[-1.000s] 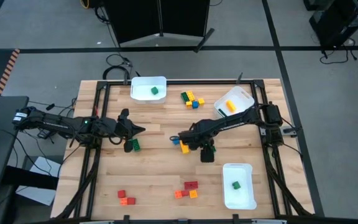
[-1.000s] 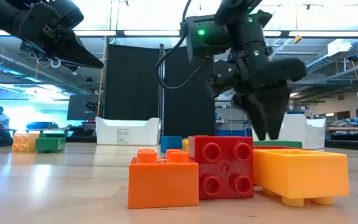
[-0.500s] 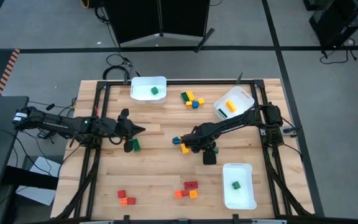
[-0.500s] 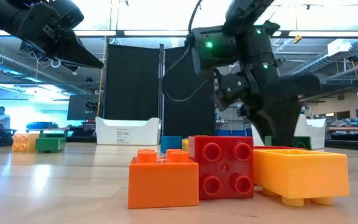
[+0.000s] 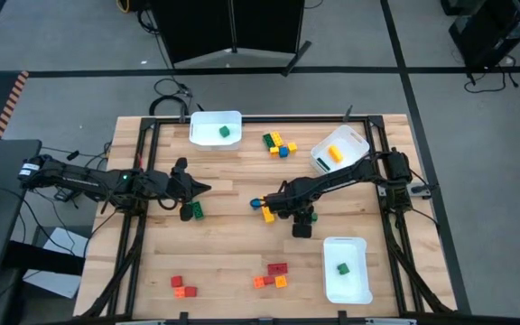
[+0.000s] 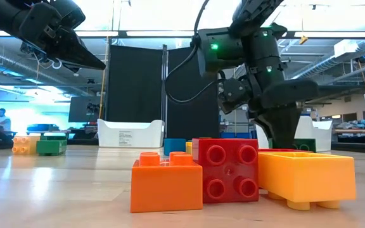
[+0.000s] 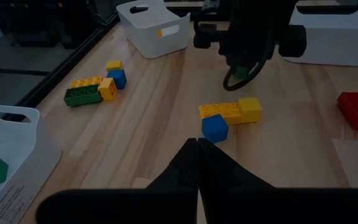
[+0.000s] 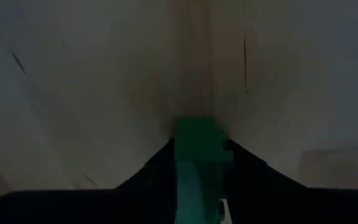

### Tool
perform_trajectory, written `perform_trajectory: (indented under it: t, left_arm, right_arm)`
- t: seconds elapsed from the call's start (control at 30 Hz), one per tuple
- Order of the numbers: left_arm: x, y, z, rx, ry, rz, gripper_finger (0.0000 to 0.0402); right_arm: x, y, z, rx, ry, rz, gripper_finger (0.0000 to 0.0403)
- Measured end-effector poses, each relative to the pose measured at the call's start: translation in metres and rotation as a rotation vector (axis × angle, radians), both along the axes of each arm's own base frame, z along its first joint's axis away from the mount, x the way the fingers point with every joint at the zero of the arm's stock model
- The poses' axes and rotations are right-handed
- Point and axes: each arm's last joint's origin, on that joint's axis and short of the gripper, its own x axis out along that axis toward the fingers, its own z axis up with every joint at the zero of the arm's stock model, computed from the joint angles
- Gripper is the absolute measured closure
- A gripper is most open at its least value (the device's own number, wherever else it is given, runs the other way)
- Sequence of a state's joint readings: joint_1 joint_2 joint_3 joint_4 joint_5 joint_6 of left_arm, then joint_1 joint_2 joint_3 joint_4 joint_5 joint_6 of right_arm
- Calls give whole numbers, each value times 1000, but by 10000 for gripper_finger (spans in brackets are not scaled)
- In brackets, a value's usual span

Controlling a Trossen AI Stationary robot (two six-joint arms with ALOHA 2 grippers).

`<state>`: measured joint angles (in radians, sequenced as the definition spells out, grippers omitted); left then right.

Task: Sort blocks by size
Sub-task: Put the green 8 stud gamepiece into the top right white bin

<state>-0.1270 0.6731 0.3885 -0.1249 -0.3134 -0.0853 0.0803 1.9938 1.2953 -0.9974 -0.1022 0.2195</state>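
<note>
Right gripper (image 8: 199,163) jaws pinch a small green block (image 8: 197,149) on the counter (image 5: 233,244); lift straight, avoiding neighbouring blocks.

Right claw (image 8: 197,168) pinched, pointing down

even overhead light on high view; low view backlit by ceiling glare; both wrist views dim.

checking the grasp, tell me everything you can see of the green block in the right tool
The green block is a small plastic brick of plain bright green, with round studs on one side. It sits clamped between the right tool's two dark fingers, one pressing each side, right down at the wooden table. From the left wrist view it shows as a green patch under that arm, behind the yellow and blue blocks.
</note>
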Motion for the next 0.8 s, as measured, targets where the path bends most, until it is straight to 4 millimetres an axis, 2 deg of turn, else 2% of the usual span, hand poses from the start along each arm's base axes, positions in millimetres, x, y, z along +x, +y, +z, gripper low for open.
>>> perform_trajectory:
  t: [0.2, 0.37, 0.57, 0.8]
  left_arm:
    - [0, 0, 0, -1, 0, 0, 396]
    - [0, 0, 0, -1, 0, 0, 396]
    - [0, 0, 0, -1, 0, 0, 396]
    - [0, 0, -1, -4, 9, -9, 396]
  right_arm:
    - [1, -4, 0, 7, 2, -74, 302]
    - [0, -9, 8, -10, -32, -120, 302]
    - [-4, -17, 40, -65, -143, -175, 302]
    - [-17, -27, 90, -154, -336, -279, 302]
